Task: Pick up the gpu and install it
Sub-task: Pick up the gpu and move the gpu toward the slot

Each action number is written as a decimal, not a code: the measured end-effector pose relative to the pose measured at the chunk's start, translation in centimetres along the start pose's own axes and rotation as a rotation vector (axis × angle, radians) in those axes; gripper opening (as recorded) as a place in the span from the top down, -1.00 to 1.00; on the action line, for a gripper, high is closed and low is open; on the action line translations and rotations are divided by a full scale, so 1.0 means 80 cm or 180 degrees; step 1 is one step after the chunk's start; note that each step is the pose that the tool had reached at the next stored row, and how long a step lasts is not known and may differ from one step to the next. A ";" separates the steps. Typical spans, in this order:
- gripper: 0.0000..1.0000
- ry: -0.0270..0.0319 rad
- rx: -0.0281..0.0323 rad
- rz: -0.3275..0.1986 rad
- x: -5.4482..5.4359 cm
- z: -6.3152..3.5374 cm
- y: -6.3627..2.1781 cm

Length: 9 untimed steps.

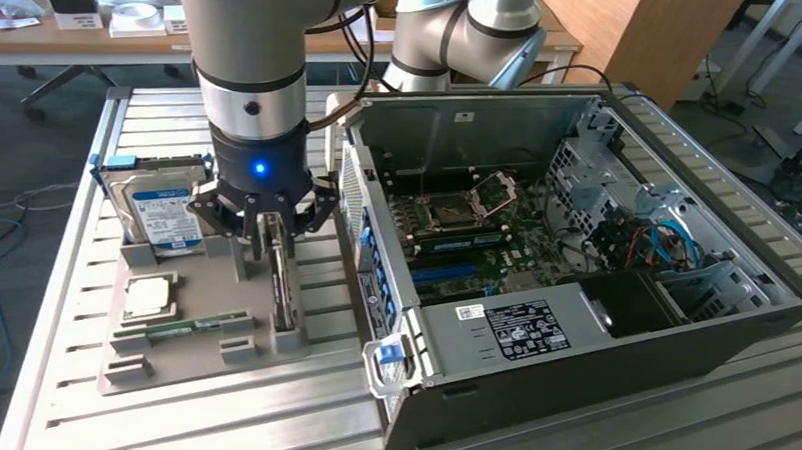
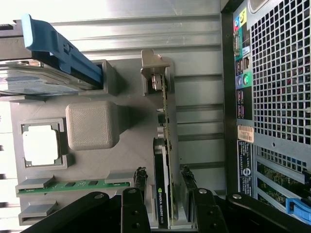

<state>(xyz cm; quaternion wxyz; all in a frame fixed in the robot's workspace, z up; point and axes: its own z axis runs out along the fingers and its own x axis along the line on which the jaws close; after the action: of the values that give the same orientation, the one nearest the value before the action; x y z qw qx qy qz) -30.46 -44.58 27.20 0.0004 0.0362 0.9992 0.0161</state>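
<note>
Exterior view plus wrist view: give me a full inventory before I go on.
gpu: one, black and green, on edge in tray slot
hard drive: one, blue-white label, upright in tray
CPU: one, silver, flat in tray
RAM stick: one, green, in tray slot
tray: one, grey, on table
PC case: one, dark, open, exterior view's right
table: one, silver, slatted
arm: one, grey, above tray
gripper: one, black, open, straddling gpu
</note>
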 end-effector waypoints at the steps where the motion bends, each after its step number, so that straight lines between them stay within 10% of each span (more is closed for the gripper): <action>1: 0.17 0.0000 0.0000 0.0000 0.000 0.000 0.000; 9: 0.17 0.0000 0.0000 0.0000 0.000 0.010 0.000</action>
<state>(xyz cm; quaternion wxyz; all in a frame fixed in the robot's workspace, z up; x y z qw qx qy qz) -30.46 -44.58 26.36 0.0004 0.0362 0.9992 0.0160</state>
